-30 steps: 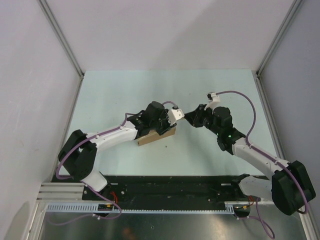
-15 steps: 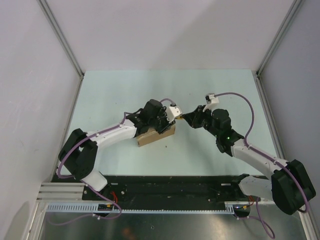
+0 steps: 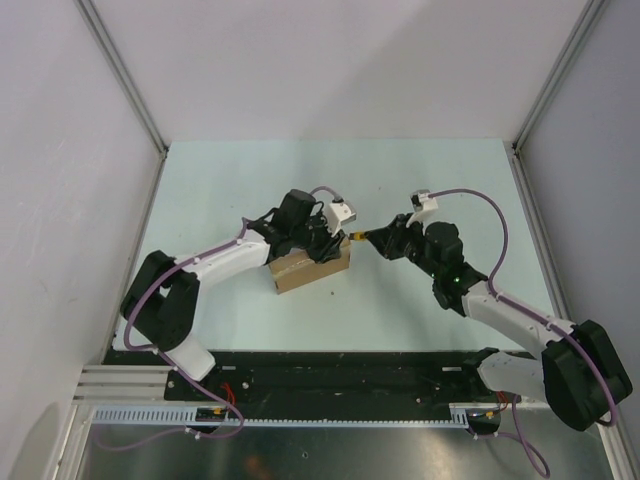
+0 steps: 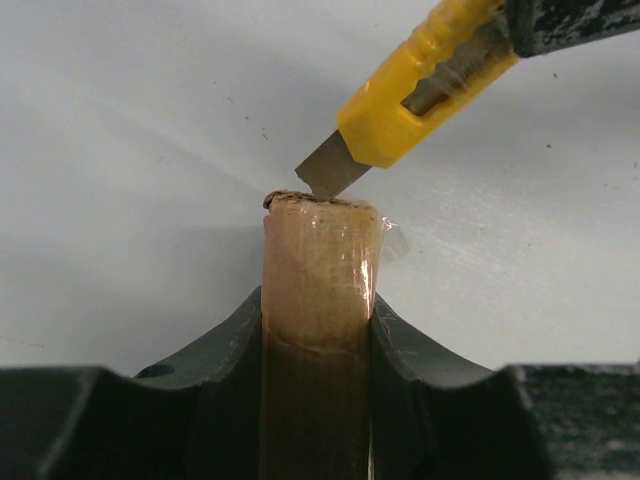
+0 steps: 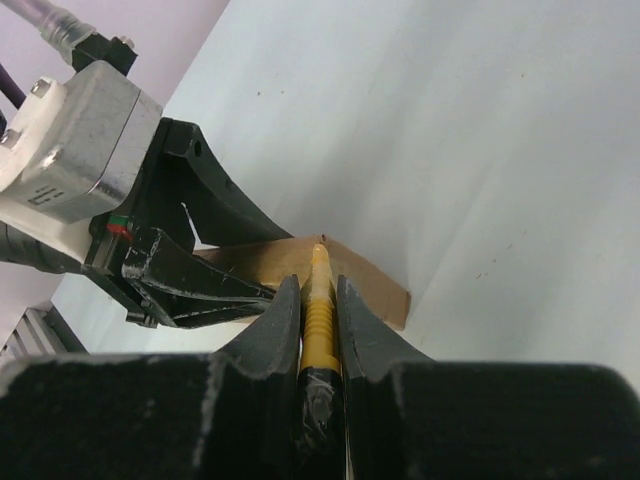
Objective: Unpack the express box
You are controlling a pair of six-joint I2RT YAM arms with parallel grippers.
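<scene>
A pale green table sits inside white walls, and both arms meet near its middle. The left gripper is partly closed on the express box, with a finger pressed to each broad face and the narrow taped edge running out ahead of the fingertips. The right gripper is clamped tight on a yellow utility knife. Its short blade reaches forward from those fingers to the box's far end, touching it or nearly so.

A pale green table stands enclosed by white walls and grey metal posts.
</scene>
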